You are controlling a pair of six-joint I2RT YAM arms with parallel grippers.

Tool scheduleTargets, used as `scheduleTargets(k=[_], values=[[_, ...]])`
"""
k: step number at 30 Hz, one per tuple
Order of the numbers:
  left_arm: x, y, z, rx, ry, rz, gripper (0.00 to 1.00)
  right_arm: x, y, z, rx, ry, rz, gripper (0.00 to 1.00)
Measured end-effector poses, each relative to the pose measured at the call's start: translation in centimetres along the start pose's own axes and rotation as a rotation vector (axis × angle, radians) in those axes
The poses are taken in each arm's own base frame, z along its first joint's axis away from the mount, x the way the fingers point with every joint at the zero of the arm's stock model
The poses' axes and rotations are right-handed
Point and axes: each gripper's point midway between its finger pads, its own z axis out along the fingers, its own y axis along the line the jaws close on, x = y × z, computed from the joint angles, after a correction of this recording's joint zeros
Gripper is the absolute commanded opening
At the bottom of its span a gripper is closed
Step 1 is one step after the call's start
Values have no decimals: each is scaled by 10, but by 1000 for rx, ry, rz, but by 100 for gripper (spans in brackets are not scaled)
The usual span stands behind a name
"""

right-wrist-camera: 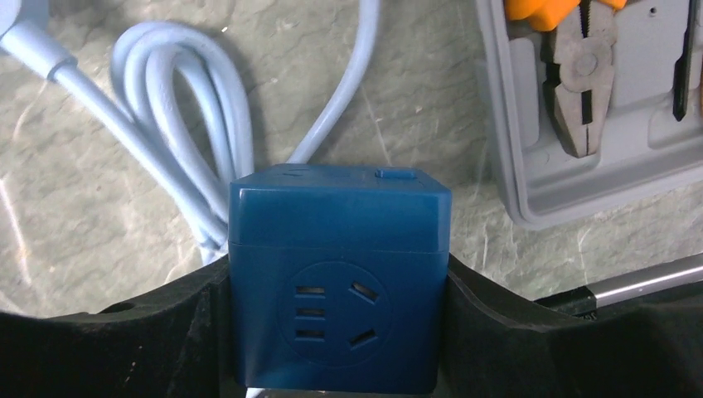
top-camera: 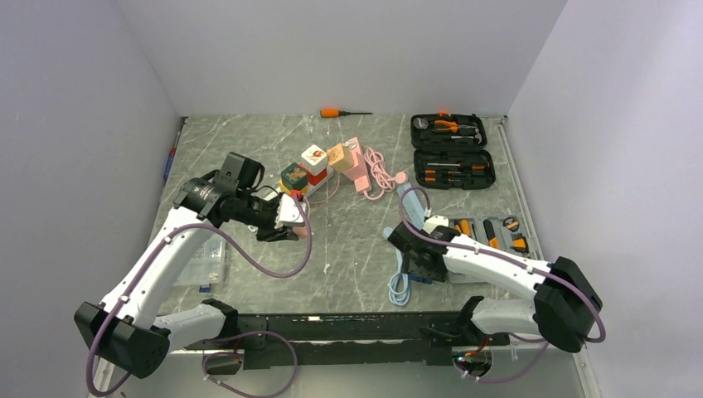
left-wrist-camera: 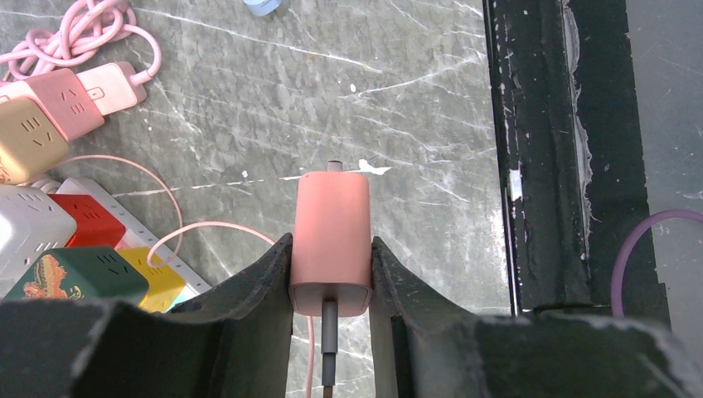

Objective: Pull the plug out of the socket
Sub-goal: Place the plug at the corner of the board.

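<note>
Clearly the right arm reaches low over the marble table [top-camera: 348,257] and the left stays higher, elbows bent. The right gripper [right-wrist-camera: 338,282] clamps the blue cube socket [right-wrist-camera: 340,224] between its fingers. The left gripper [left-wrist-camera: 332,245] pinches the pink plug [left-wrist-camera: 332,207], its prong pointing away from the fingers, well apart from the socket.

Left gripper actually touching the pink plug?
Touching. Left wrist view: both fingers of the left gripper press against the pink plug on its sides, no gap.
</note>
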Motion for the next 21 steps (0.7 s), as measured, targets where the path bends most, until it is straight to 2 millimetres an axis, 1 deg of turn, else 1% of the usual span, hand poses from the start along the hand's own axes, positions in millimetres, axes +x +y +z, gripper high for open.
scheduleTargets(k=[2,5,7,9,11,13,15,17,19,21], values=[[0,0,0,0,0,-1,0,-1,-2,7,21,-2,13,0],[0,0,0,0,0,-2,0,-10,-6,7,38,-39,27,0],[0,0,0,0,0,-9,0,-22,-4,-2,11,-89,28,0],[-1,-1,0,-1,-2,-18,0,-41,7,-20,-65,-158,23,0],[-2,0,-1,-4,-4,-20,0,-59,24,-41,-153,-218,8,0],[-4,1,-2,-8,-6,-18,0,-69,44,-54,-212,-250,-33,0],[-6,2,-3,-13,-9,-14,0,-71,70,-59,-267,-257,-108,0],[-9,4,-5,-19,-12,-10,0,-62,100,-53,-319,-241,-216,0],[-12,5,-7,-26,-16,-5,0,-46,125,-42,-378,-197,-331,0],[-14,6,-8,-29,-18,-6,0,-31,140,-31,-435,-156,-426,0]])
